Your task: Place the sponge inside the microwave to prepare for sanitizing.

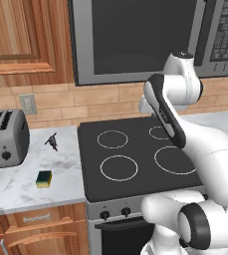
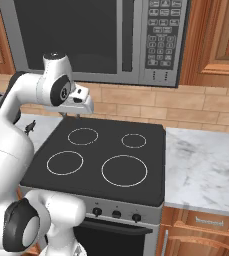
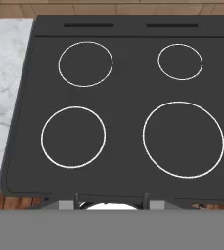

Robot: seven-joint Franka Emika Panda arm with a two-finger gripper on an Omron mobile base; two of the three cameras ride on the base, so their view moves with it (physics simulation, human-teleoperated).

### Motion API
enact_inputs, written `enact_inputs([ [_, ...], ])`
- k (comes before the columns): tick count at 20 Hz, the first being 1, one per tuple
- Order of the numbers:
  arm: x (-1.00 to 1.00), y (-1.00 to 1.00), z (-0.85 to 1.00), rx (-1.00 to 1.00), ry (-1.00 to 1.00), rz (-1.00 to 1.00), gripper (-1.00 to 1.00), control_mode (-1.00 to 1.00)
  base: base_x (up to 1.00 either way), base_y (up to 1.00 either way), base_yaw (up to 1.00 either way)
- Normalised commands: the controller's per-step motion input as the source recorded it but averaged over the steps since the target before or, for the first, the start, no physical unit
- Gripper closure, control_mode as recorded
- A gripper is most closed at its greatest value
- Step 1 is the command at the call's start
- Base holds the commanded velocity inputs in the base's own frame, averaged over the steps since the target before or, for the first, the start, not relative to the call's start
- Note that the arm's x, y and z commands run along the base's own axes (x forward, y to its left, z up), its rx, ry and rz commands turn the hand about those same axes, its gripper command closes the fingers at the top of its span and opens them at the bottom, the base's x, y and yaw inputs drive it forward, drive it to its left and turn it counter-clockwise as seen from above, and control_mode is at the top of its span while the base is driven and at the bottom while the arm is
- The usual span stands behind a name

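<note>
2 bends fold the white arm (image 1: 185,124) above the stove (image 2: 101,155), its claw (image 2: 81,102) hanging high over the burners with jaws standing open and nothing between them. The sponge (image 1: 44,179) lies near the front edge of the marble worktop (image 1: 16,184), left of the stove. A toaster (image 1: 3,137) stands at that worktop's left edge, a small dark spiky object (image 1: 52,141) towards its back. The microwave (image 1: 135,40) hangs on the wall above, door closed, beside wooden cabinets (image 1: 21,35).
</note>
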Motion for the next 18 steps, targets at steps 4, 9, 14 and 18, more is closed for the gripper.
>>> enact_inputs([
  [4, -0.11, -0.06, 0.0, 0.0, 0.0, 0.0, -1.0, -1.0, 0.0, 0.0, 0.0],
  [9, -0.14, -0.04, 0.06, 0.0, -0.1, 0.0, -1.0, -1.0, 0.0, 0.0, 0.0],
  [14, -0.17, -0.13, 0.26, 0.0, -0.29, -0.01, -1.0, -1.0, 0.0, 0.0, 0.0],
  [18, -0.11, -0.21, 0.46, 0.0, -0.27, -0.09, -1.0, -1.0, 0.0, 0.0, 0.0],
])
